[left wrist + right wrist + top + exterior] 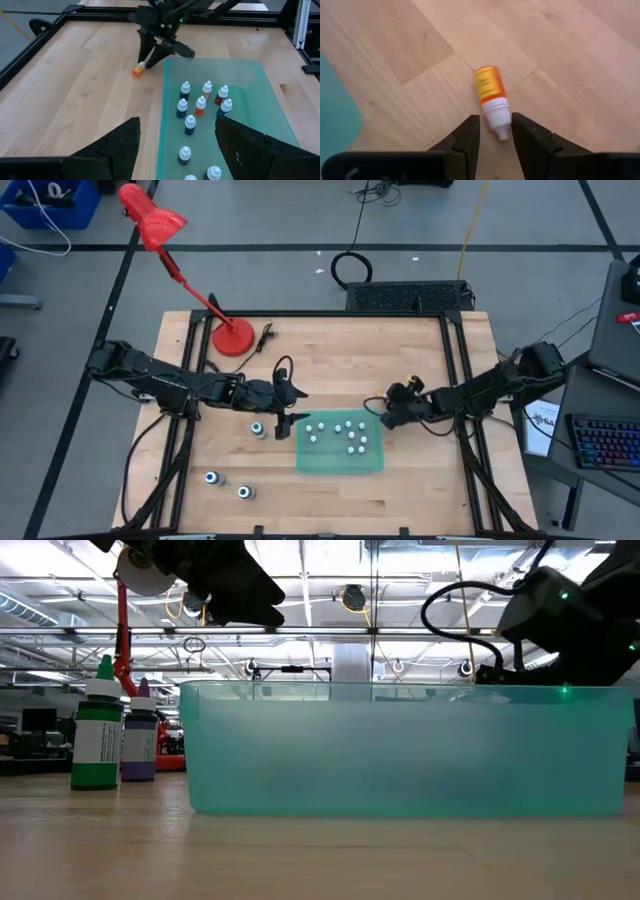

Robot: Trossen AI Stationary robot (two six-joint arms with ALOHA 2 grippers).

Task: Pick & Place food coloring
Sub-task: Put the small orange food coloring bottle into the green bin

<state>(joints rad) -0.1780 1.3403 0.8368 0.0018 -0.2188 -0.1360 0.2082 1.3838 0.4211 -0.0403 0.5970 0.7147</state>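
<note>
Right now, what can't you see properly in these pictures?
- Bottles inside the teal tray, low view: the cloudy wall hides them.
- Orange bottle, right wrist view: its tip sits between the right pincer fingers; contact unclear.
- Orange bottle, high view: hidden under the right pincer.
- Left pincer, left wrist view: fingertips cut off at the bottom edge.

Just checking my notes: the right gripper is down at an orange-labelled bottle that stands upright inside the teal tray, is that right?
Not quite. The orange-labelled bottle lies on its side on the bare wooden table, outside the teal tray. The right gripper is indeed down at it, fingers either side of its white cap. The right wrist view and the left wrist view both show this.
</note>
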